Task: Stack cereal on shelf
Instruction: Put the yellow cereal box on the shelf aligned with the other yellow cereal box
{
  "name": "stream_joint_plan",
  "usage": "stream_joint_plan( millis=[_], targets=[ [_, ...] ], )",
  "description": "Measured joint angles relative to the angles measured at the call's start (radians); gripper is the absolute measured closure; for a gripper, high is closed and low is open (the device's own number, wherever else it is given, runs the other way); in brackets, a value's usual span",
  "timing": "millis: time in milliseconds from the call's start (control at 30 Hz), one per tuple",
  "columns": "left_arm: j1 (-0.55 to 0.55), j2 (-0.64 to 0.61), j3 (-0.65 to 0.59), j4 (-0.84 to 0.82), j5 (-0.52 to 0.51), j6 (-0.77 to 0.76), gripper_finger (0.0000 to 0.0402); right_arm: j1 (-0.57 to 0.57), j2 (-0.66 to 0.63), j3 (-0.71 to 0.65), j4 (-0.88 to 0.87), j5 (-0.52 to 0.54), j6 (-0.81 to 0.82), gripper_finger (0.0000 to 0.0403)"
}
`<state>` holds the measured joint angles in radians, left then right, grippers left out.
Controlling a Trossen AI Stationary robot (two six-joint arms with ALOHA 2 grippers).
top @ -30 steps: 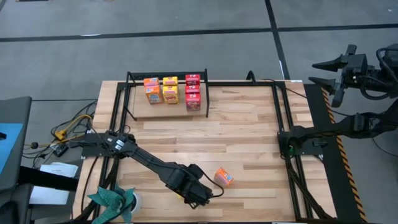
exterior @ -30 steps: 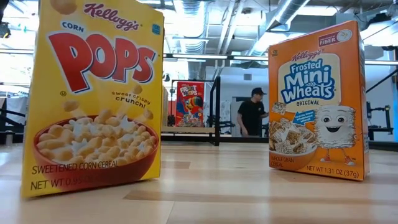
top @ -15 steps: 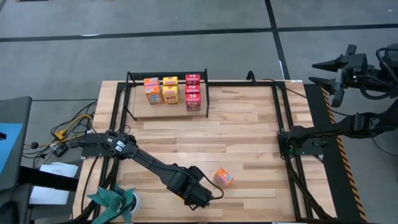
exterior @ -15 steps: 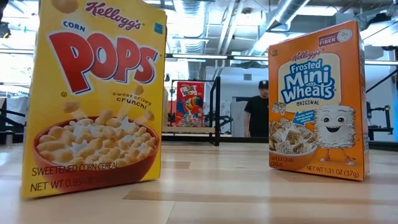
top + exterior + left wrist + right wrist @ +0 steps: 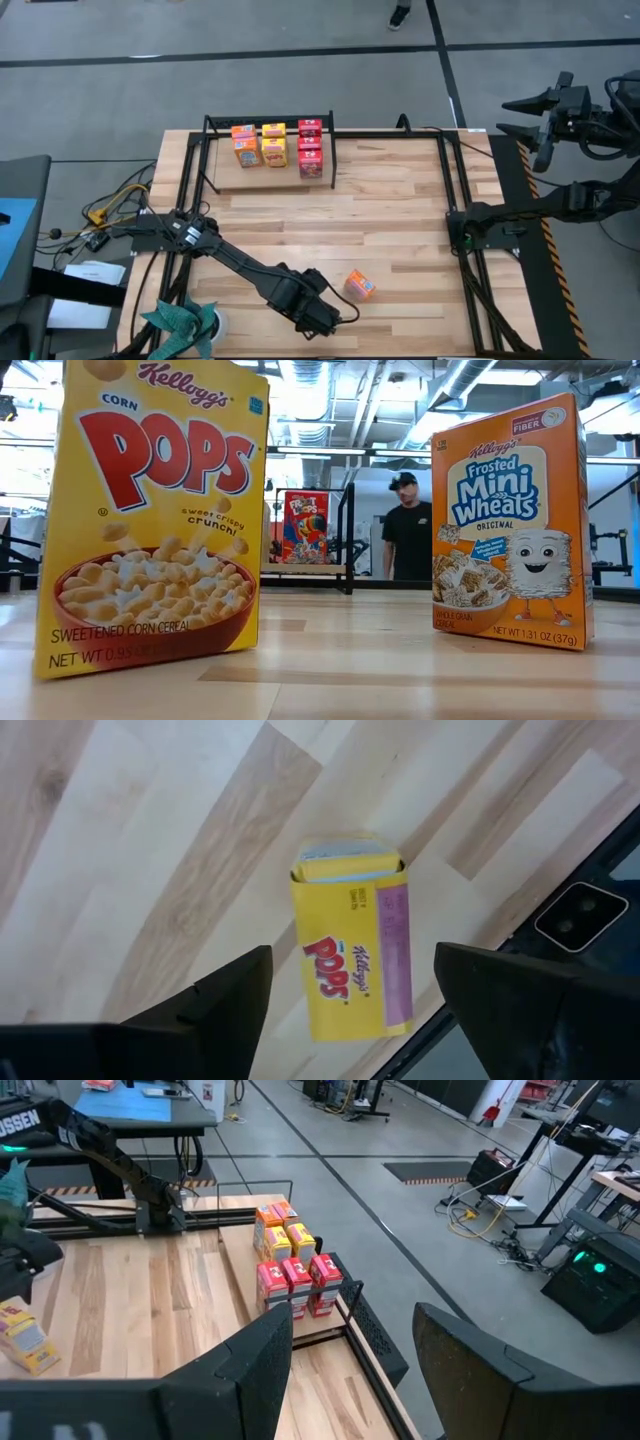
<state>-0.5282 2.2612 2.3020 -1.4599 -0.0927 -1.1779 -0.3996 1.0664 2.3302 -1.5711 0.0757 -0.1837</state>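
Note:
A yellow Corn Pops box (image 5: 350, 960) stands upright on its bottom end near the table's near edge, close in the low view (image 5: 155, 510). My left gripper (image 5: 352, 955) hangs above it, pointing down and open, with one finger on each side and a gap to both. The high view shows that gripper (image 5: 322, 318) covering the box. An orange Mini-Wheats box (image 5: 360, 284) stands just right of it (image 5: 510, 520). The shelf (image 5: 225, 175) at the far left carries orange, yellow and red boxes (image 5: 273, 145). My right gripper (image 5: 515, 115) waits open off the table's right side.
Black rails (image 5: 455, 200) frame the tabletop on its left, far and right sides. A small black camera unit (image 5: 575, 915) sits at the near edge beside the yellow box. A teal object (image 5: 185, 320) lies on the table at the near-left corner. A person (image 5: 408, 540) stands behind the table.
The top of the yellow box has shifted slightly toward the orange box while its foot stayed put. The person behind the table has walked and turned about. My left gripper has closed a little; the right has not opened or shut.

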Motion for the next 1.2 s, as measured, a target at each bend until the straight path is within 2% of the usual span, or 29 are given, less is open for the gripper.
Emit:
stream_joint_plan(
  millis=[167, 533, 800, 967, 1200],
  targets=[
    [0.001, 0.000, 0.000, 0.001, 0.001, 0.010, 0.0127, 0.000, 0.000, 0.000, 0.000, 0.000, 0.000, 0.0171],
    [0.001, 0.000, 0.000, -0.001, -0.001, 0.007, 0.0066, 0.000, 0.000, 0.000, 0.000, 0.000, 0.000, 0.0171],
    [-0.002, 0.000, 0.000, -0.017, -0.001, -0.013, 0.0067, 0.000, 0.000, 0.000, 0.000, 0.000, 0.000, 0.0171],
    [-0.004, 0.002, -0.056, 0.041, 0.039, -0.021, 0.0077, 0.000, 0.000, 0.000, 0.000, 0.000, 0.000, 0.0171],
    [-0.010, -0.002, -0.056, 0.037, 0.013, 0.006, 0.0082, 0.000, 0.000, 0.000, 0.000, 0.000, 0.000, 0.0171]
  ],
)
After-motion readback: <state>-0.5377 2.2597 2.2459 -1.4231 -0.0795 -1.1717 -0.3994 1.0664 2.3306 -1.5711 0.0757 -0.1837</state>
